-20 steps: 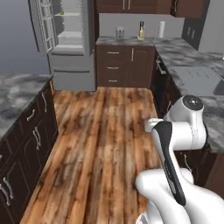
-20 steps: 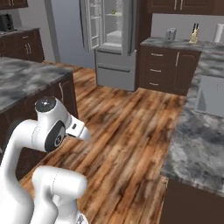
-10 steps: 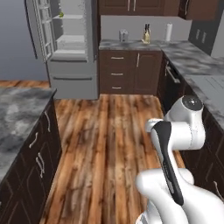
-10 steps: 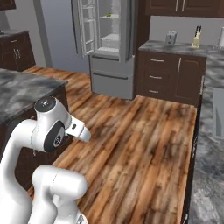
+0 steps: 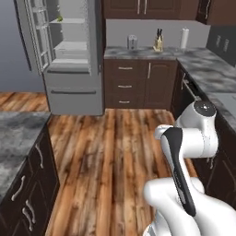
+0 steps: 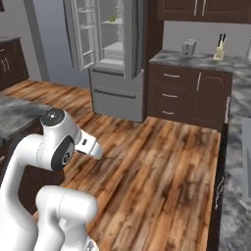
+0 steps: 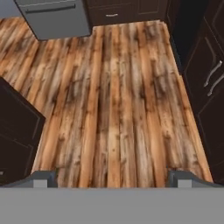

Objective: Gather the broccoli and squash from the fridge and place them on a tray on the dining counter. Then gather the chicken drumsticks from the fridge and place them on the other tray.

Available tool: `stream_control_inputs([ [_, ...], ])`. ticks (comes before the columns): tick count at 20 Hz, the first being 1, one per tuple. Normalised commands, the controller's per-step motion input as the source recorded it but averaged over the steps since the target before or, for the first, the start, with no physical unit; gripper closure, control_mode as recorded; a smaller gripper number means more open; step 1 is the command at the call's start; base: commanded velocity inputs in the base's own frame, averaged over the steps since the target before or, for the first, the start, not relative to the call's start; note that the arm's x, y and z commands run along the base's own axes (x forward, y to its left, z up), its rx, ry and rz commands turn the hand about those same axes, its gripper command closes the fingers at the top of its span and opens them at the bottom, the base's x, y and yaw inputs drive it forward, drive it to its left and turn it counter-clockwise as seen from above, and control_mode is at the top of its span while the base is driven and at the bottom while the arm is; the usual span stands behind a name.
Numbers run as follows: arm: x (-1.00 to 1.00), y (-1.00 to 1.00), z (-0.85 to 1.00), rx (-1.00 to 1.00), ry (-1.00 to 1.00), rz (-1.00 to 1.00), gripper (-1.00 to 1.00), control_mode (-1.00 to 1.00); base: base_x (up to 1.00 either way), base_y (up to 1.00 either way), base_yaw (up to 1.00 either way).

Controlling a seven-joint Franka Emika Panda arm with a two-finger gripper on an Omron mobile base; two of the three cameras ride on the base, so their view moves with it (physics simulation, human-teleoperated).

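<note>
Both doors of the fridge [image 5: 69, 60] stand open at the far left end of the kitchen, and I am still a good stretch of wood floor [image 7: 113, 96] short of it. On an upper shelf, near its left edge, sits a small green-yellow lump [image 5: 59, 19] that I take to be the broccoli; it is too small to be sure, and I cannot make out squash or drumsticks from here. The gripper [image 7: 112, 178] hangs empty over the floor, fingers spread wide, pointing down and forward.

Judgement: step in hand is the approach to the fridge, nothing gathered yet.

To do it well:
- Drive the base on toward the open compartment, keeping off the corner of the stone counter [image 5: 18, 133] at my left and the dark cabinets [image 5: 138, 83] ahead right.
- Stop square to the shelves, not the drawer front [image 7: 54, 17].
- Keep the arm tucked until halted, then raise the hand to shelf height.
- Leave the fingers wide for the reach.
</note>
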Motion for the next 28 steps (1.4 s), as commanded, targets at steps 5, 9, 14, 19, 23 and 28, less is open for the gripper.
stream_control_inputs([
  [5, 0.00, 0.00, 0.00, 0.00, 0.00, 0.00, -1.00, 1.00, 1.00, 0.23, 0.00],
  [9, 0.00, 0.00, 0.00, 0.00, 0.00, 0.00, -1.00, 1.00, 1.00, 0.33, 0.00],
  [14, 0.00, 0.00, 0.00, 0.00, 0.00, 0.00, -1.00, 1.00, 1.00, 0.22, 0.07],
  [19, 0.00, 0.00, 0.00, 0.00, 0.00, 0.00, -1.00, 1.00, 1.00, 0.15, 0.16],
  [23, 0.00, 0.00, 0.00, 0.00, 0.00, 0.00, -1.00, 1.00, 1.00, 0.19, 0.21],
  [28, 0.00, 0.00, 0.00, 0.00, 0.00, 0.00, -1.00, 1.00, 1.00, 0.28, 0.23],
])
